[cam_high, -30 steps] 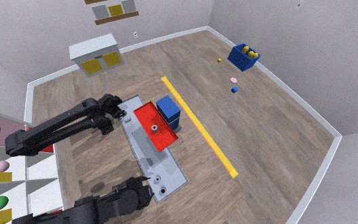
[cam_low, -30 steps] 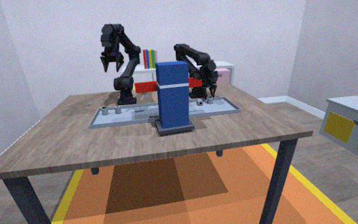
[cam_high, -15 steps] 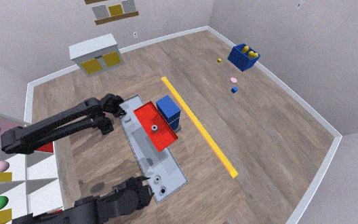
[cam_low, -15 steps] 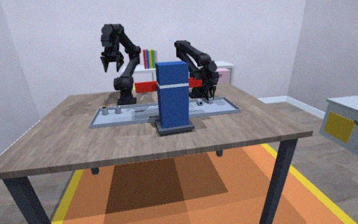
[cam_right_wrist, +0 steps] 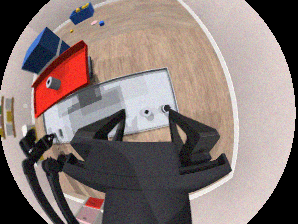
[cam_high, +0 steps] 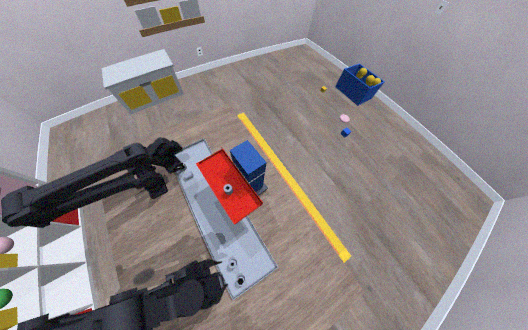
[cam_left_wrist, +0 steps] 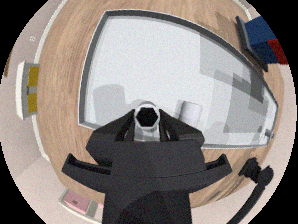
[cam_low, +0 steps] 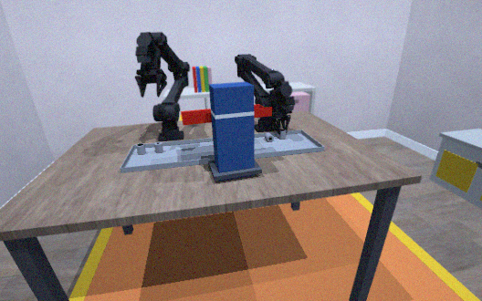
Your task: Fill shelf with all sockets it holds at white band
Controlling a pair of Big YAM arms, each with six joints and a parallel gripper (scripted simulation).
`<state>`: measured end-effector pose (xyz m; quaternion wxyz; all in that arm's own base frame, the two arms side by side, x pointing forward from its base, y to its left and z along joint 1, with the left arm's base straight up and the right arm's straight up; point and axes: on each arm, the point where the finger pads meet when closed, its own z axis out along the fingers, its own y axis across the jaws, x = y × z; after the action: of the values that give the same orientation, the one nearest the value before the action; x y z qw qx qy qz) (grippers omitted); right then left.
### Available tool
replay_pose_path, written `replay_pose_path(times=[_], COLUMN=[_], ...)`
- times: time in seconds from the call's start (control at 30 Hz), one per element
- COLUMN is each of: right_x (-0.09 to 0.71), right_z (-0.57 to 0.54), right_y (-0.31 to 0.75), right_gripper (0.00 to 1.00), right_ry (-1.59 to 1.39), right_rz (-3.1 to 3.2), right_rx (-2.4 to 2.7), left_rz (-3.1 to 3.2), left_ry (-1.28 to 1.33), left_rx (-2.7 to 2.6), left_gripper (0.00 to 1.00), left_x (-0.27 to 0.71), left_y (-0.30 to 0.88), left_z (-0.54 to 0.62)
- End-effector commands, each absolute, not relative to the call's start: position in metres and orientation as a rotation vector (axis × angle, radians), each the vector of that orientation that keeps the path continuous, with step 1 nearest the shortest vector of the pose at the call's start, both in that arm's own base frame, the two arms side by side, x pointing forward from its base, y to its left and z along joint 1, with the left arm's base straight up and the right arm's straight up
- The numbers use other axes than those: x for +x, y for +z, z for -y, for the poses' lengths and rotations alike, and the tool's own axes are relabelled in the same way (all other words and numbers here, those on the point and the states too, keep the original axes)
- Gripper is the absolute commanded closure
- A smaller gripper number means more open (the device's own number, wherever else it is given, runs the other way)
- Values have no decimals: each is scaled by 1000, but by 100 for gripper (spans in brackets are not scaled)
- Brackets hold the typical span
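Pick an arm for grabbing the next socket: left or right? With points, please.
Left, I'd say. The left gripper (cam_high: 182, 167) (cam_low: 283, 129) (cam_left_wrist: 147, 112) (cam_right_wrist: 52, 135) is down with its fingers either side of an upright socket (cam_low: 282, 135) (cam_left_wrist: 147, 105). The right gripper (cam_high: 223, 275) (cam_low: 151, 95) (cam_left_wrist: 244, 167) (cam_right_wrist: 147, 112) hangs open, high above the tray (cam_high: 260, 260) (cam_low: 201, 158) (cam_left_wrist: 150, 50) (cam_right_wrist: 155, 82).

Black two-fingered left gripper (cam_high: 181, 168) (cam_low: 284, 129) (cam_left_wrist: 147, 120) (cam_right_wrist: 53, 136) is now lowered to the upright grey cylindrical socket (cam_low: 282, 135) (cam_left_wrist: 147, 127), previously hovered above.
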<state>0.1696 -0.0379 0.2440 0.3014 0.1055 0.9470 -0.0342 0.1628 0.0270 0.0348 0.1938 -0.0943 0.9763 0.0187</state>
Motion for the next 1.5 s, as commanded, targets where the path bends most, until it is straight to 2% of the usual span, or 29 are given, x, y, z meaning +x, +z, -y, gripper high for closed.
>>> replay_pose_path(times=[0.0,1.47], right_x=[174,174], right_z=[39,39], right_y=[257,257], right_gripper=[35,35], right_ry=[-92,-92], right_rz=[-2497,-2497], right_rx=[264,264], left_rz=[-2652,-2665], left_ry=[60,57], left_rx=[-256,-258], left_gripper=[74,74], left_x=[180,172], left_y=[115,312], left_z=[-30,-27])
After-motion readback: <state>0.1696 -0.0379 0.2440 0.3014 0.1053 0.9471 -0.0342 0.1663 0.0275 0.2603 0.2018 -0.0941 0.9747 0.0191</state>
